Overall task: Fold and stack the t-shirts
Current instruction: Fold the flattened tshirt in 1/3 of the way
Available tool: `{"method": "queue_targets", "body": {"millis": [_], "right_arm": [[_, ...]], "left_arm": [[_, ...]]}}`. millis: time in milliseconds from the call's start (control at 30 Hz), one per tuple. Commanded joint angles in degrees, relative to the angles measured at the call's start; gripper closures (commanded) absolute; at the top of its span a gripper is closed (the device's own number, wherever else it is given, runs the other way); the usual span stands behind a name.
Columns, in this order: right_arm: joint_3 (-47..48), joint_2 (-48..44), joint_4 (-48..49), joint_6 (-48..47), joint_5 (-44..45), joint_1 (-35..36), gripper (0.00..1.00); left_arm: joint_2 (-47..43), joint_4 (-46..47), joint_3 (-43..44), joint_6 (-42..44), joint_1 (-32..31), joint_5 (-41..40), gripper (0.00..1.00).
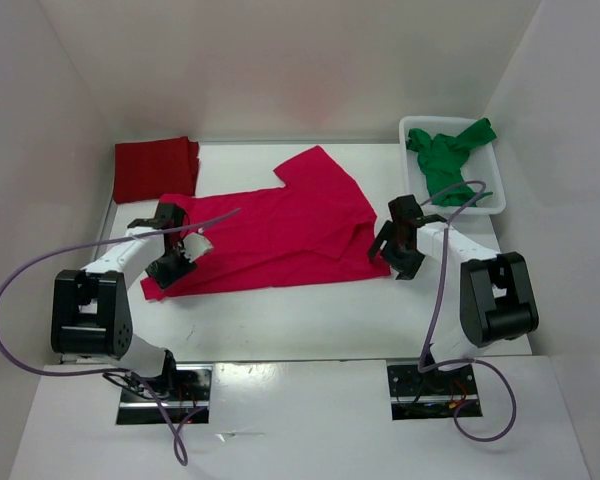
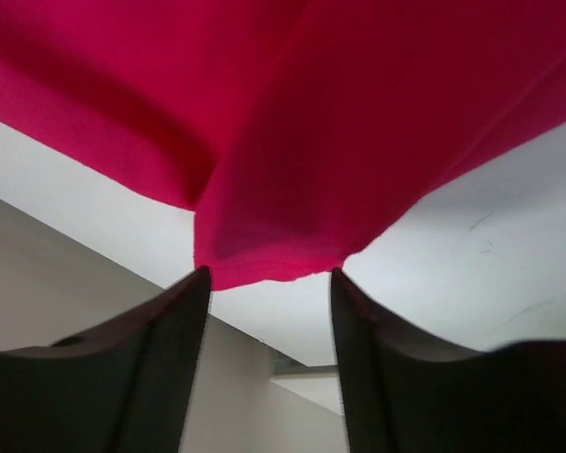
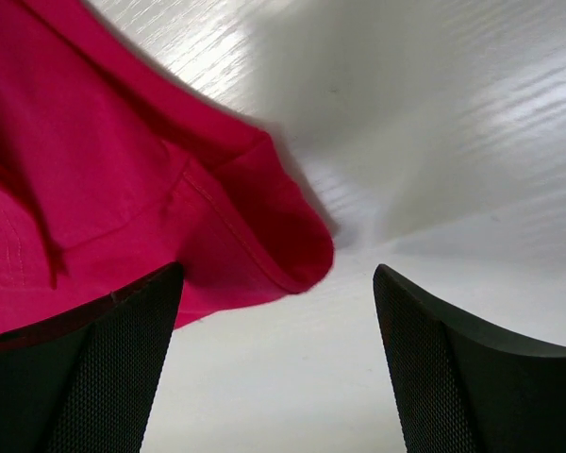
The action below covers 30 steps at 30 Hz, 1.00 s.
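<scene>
Spanning left gripper (image 1: 170, 243) to right gripper (image 1: 396, 237), crimson shirt (image 1: 280, 235)

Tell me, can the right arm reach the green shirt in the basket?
Probably yes. The green shirt sits in the white basket, just beyond the right tool, which is open and empty. Nothing lies between them.

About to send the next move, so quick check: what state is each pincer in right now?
Left pincer: open, holding nothing; the crimson shirt hem lies just ahead of it.
Right pincer: open, holding nothing, beside the shirt's edge.
</scene>
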Motion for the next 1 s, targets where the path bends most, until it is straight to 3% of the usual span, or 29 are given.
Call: {"method": "queue_targets", "body": {"millis": [0,67,100,133,200,267,300,367,400,467,533,567,633,667,833,967], "right_arm": [[-2.1,1.5,5.9,0.9,-3.1,0.0,0.14],[-2.8,2.2,6.7,0.9,-3.8,0.0,0.17],[-3.3,2.9,6.7,0.9,-3.8,0.0,0.18],[-3.3,3.6,7.5,0.9,-4.4,0.0,0.21],[-3.8,4.2,8.3,0.9,-5.1,0.0,0.31],[-3.8,4.2,8.3,0.9,-5.1,0.0,0.41],[-4.5,4.2,8.3,0.9,-5.1,-0.5,0.54],[-4.5,4.2,8.8,0.9,-5.1,-0.5,0.67],[-5.0,4.2,8.8,0.9,-5.1,-0.5,0.79],[-5.0,4.2,8.2,0.9,-5.1,-0.5,0.88],[-5.0,3.7,8.2,0.9,-4.2,-0.5,0.93],[-5.0,3.0,7.7,0.9,-4.2,-0.5,0.94],[-5.0,2.2,7.1,0.9,-3.6,-0.5,0.94],[-4.5,1.7,7.1,0.9,-3.6,-0.5,0.96],[-3.9,1.1,6.6,0.4,-3.1,-0.5,0.96],[-3.9,-0.4,4.3,-0.1,-1.0,-0.5,1.0]], "left_arm": [[1.5,2.3,0.1,-1.9,-0.1,-1.0,0.43],[2.9,4.5,-1.4,-1.9,-0.1,-2.8,0.54],[3.4,5.0,-1.9,-2.5,-0.1,-4.3,0.67],[4.0,5.0,-1.9,-3.0,-0.1,-4.3,0.72],[4.6,5.0,1.6,-4.4,-0.1,-4.9,0.82],[4.6,5.0,3.5,-5.2,-0.1,-4.9,0.87],[5.3,5.0,4.2,-5.7,-0.1,-4.9,0.89],[6.1,6.6,4.8,-5.7,-0.1,-5.5,0.9],[6.6,6.6,4.8,-5.7,-0.1,-5.5,0.9],[7.2,3.3,7.5,-5.7,-0.1,-1.7,0.9],[3.0,-1.5,8.5,-3.2,-0.6,6.1,0.81],[0.8,-2.1,8.5,-0.3,-1.4,7.2,0.72],[-5.9,-1.5,3.8,3.1,-4.8,4.7,0.5],[-7.2,-1.0,1.6,5.8,-5.8,3.2,0.45],[-6.6,3.1,-7.3,9.9,-5.7,-3.0,0.37],[-5.4,6.2,-7.9,12.5,-5.0,-5.5,0.36]]}}
